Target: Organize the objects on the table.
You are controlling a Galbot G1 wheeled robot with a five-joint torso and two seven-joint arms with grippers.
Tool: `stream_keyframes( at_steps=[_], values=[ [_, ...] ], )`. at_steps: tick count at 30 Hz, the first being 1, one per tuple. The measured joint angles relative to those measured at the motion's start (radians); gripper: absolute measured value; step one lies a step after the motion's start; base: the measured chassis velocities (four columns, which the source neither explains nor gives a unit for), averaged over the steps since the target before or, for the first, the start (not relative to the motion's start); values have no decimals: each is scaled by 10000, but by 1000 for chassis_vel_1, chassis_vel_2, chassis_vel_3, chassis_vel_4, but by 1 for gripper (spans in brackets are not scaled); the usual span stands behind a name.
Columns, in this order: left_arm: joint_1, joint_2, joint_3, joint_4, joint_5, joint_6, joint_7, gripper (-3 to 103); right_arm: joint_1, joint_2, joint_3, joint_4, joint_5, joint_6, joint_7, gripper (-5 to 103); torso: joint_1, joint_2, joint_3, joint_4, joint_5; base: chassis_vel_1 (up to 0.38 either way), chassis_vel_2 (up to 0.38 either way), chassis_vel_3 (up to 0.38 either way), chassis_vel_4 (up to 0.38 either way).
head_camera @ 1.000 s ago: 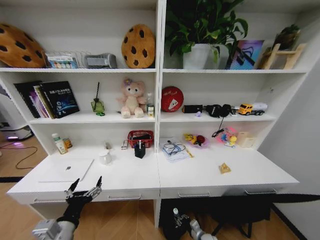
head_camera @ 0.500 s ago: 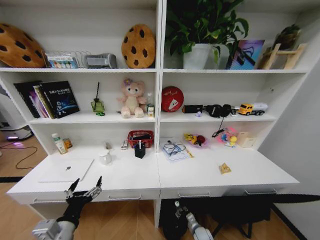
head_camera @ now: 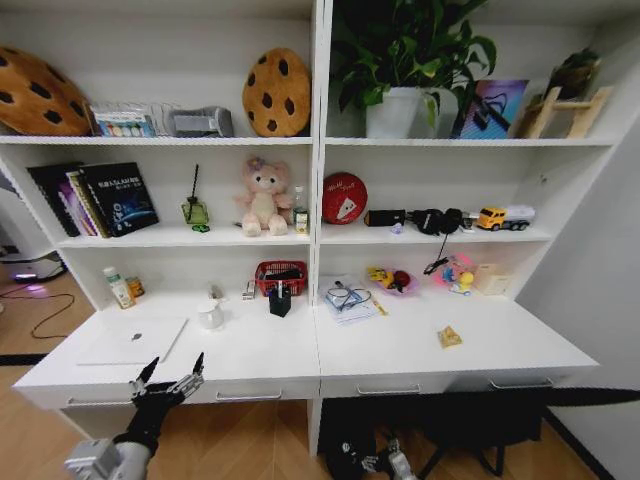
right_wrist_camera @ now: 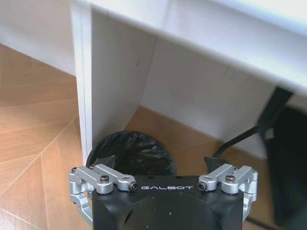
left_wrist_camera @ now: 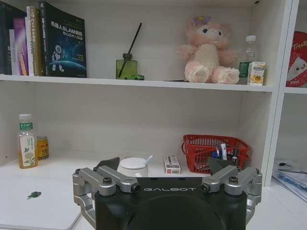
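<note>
while our left claw (head_camera: 168, 378) hangs spread and holding nothing just off the front edge of the bench (head_camera: 250, 352), we judge that the tidying is under way: no object is gripped. in the left wrist view the claw (left_wrist_camera: 164, 168) faces the bench squarely, fingers wide apart. closest beyond it, a little to its left, lies the silver laptop (head_camera: 133, 340), flat and shut on the bench top. farther ahead and slightly right stands a white cup (left_wrist_camera: 133, 166) with a spoon in it, then a small box (left_wrist_camera: 171, 164) and a red basket (head_camera: 281, 275) holding pens (left_wrist_camera: 224, 152). a bottle (head_camera: 119, 287) stands at the back, far left of the claw. well to the right, across the bench, we see papers with glasses (head_camera: 347, 298), a pile of small toys (head_camera: 391, 280) and a little yellow piece (head_camera: 449, 337) on its own.

our right claw (right_wrist_camera: 160, 165) is low, under the bench, also spread and empty, above a black bin (right_wrist_camera: 132, 154) on the wooden floor.

as we read it, the next move calls for choosing one object, likely the little yellow piece, and bringing the right claw up over the bench edge before any grasp.
</note>
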Motion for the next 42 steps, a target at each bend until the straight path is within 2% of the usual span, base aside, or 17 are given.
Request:
stream_keyframes(
  at_steps=[1,4,5,8,9,10,12,13,14,15,17,21,24,28,36,39,42],
  values=[
    [0,0,0,0,0,0,0,100,0,0,0,0,0,0,0,100,0,0,0,0,0,0,0,0,0],
    [0,0,1,-1,0,0,3,100,-1642,-330,374,3055,535,-89,559,100,-1,2,-1,1,-6,0,0,0,0],
    [0,0,1,-1,0,0,3,100,-1642,-330,374,3055,535,-89,559,100,-1,2,-1,1,-6,0,0,0,0],
    [0,0,2,0,0,0,1,100,-2176,-507,493,5694,1684,-748,1379,100,-1,2,-1,5,-8,0,0,0,0],
    [0,0,2,0,0,0,1,100,-2176,-507,493,5694,1684,-748,1379,100,-1,2,-1,5,-8,0,0,0,0],
    [1,0,1,0,-1,0,1,100,-1947,-485,506,6620,2274,-1476,1875,100,-1,2,0,4,-8,0,0,0,0],
    [1,0,1,0,-1,0,1,100,-1050,-494,543,7100,3085,-2828,2511,100,-2,2,-1,3,-8,0,0,0,0],
    [1,0,1,0,-1,0,1,100,-1050,-494,543,7100,3085,-2828,2511,100,-2,2,-1,3,-8,0,0,0,0],
    [1,0,1,0,0,0,0,100,100,-615,546,6835,3534,-3576,2996,100,-1,1,1,0,0,0,0,0,0],
    [1,0,1,0,0,0,0,100,100,-615,546,6835,3534,-3576,2996,100,-1,1,1,0,0,0,0,0,0],
    [0,0,0,0,0,0,1,100,1876,-932,578,5591,3797,-4000,3308,100,1,0,2,11,-1,0,0,0,0],
    [0,-1,1,0,0,0,-4,100,2768,-1163,750,4439,3831,-4058,3205,100,4,-2,4,8,1,0,0,0,0],
    [1,0,1,0,0,0,-1,100,3345,-1712,1191,3227,4103,-3730,2551,100,4,-2,4,2,-4,0,0,0,0],
    [1,0,1,1,0,0,-1,100,3339,-2086,1588,3005,4227,-3520,2091,100,2,-1,2,0,-6,0,0,0,0],
    [0,0,0,0,0,0,-2,100,3662,-2223,1872,2713,4476,-3385,2049,100,0,0,2,3,-1,-76,-85,76,93],
    [1,0,0,0,0,0,-3,100,3912,-2248,1859,2385,4543,-3191,2215,100,0,1,0,5,-10,-184,-172,180,192],
    [1,-1,2,0,-1,0,2,100,4258,-2266,1834,1929,4499,-3037,2363,100,2,0,2,2,5,-192,-119,161,161]
  ],
)
